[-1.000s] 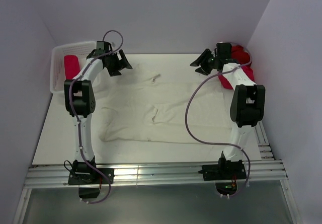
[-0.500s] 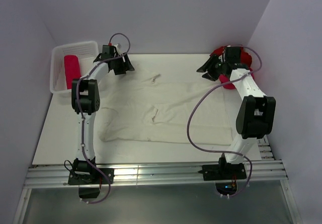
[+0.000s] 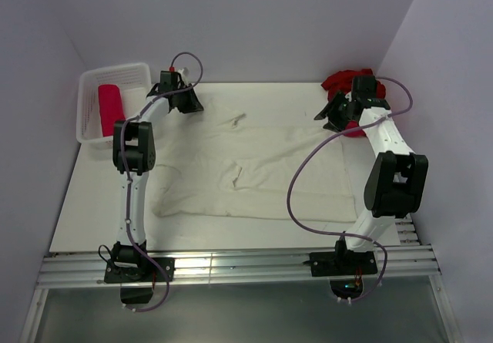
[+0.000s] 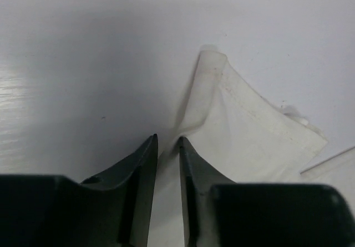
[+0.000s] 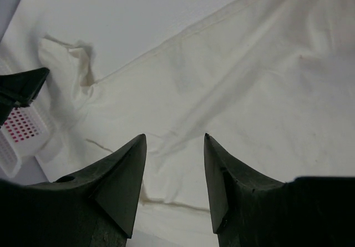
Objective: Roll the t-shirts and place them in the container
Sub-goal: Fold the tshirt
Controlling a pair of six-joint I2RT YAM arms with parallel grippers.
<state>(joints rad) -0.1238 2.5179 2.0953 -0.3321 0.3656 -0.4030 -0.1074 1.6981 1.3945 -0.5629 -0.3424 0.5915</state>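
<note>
A cream-white t-shirt (image 3: 254, 166) lies spread flat across the middle of the table. My left gripper (image 3: 187, 104) is low at the shirt's far left corner (image 4: 233, 108). Its jaws are drawn close together, and a ridge of the cloth runs up into the narrow gap between them (image 4: 166, 141). Over the shirt's far right part hovers my right gripper (image 3: 330, 115), open with only cloth below its fingers (image 5: 175, 139). A dark red t-shirt (image 3: 347, 81) is heaped at the back right, with a hot pink one (image 3: 354, 130) showing under the right arm. A pink-red roll (image 3: 110, 109) lies in the basket.
The white mesh basket (image 3: 86, 96) stands at the back left corner, close beside the left arm, and shows in the right wrist view (image 5: 19, 127). Walls close in the table at the left, back and right. A small white scrap (image 3: 237, 119) lies by the shirt's far edge.
The left gripper moved down and its jaws narrowed onto the shirt corner. The right gripper swung right and nearer, staying open.
</note>
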